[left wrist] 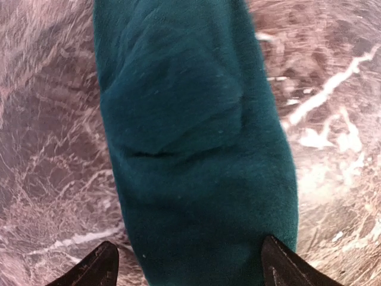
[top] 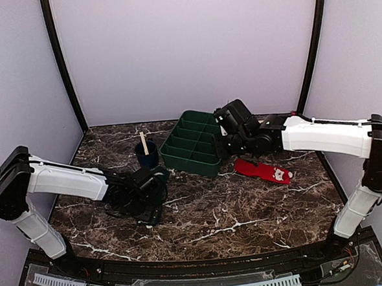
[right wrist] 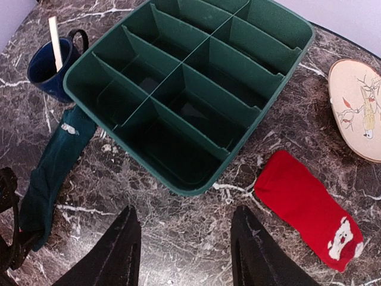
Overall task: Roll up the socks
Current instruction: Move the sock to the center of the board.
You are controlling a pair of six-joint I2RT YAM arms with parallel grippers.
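The left gripper (left wrist: 190, 273) stood released, jaws spread wide, a finger either side of one end of the dark teal sock (left wrist: 196, 137). That sock lay flat on the marble tabletop (left wrist: 53, 149), reaching toward a blue mug (right wrist: 44, 71). Right of the mug sat the green tray (top: 191, 164). The right gripper (right wrist: 186, 256) hovered open and empty. The red sock (right wrist: 306, 205) lay flat just right of the tray.

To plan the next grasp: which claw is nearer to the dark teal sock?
Left. The left claw is right above the teal sock, straddling it; the right claw hovers near the green tray, away from that sock.
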